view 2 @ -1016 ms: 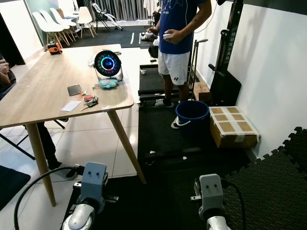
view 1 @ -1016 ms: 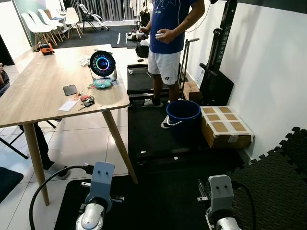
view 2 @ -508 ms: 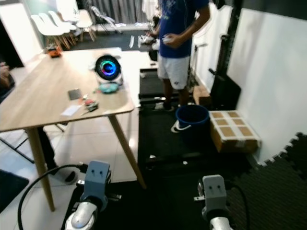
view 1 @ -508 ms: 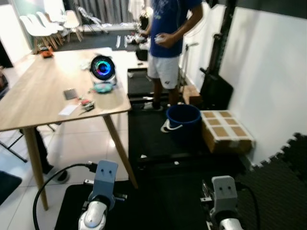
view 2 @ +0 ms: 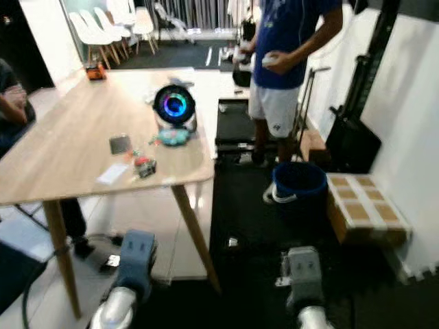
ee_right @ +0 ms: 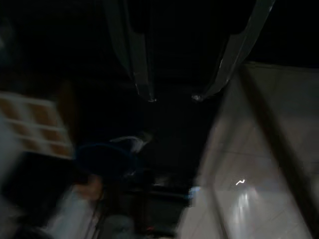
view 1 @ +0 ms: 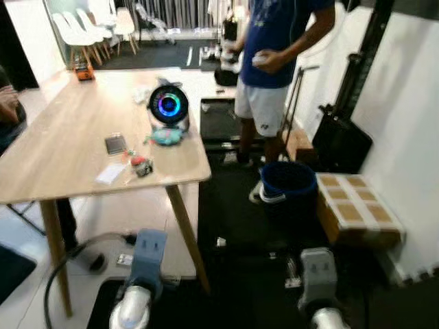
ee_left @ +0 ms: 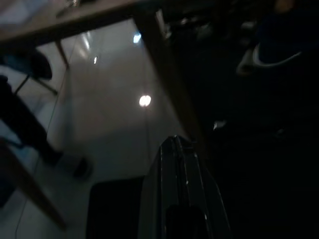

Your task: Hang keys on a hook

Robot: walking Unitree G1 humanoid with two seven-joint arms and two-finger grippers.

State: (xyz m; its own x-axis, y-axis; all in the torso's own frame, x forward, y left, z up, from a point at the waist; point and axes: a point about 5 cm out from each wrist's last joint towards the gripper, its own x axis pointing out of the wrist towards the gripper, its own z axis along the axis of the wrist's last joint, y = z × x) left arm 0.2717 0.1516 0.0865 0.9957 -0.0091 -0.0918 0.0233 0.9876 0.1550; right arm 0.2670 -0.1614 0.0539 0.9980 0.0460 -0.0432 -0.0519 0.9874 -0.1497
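1. Left eye view: a wooden table [view 1: 62,147] fills the ten o'clock area; the keys [view 1: 142,166] lie near its front edge, just beside a white card [view 1: 110,173] and a dark phone [view 1: 115,144]; a round glowing clock [view 1: 169,106] stands beyond them; a person [view 1: 278,62] stands at one o'clock behind a blue bucket [view 1: 288,185]; a cardboard box [view 1: 357,212] sits at three o'clock; both arms hang low.
2. Left wrist view: the left gripper [ee_left: 175,164] has its fingers pressed together, holding nothing, above pale floor tiles beside a table leg [ee_left: 172,84].
3. Right wrist view: the right gripper [ee_right: 172,97] has its fingers spread apart, empty; dim, blurred.
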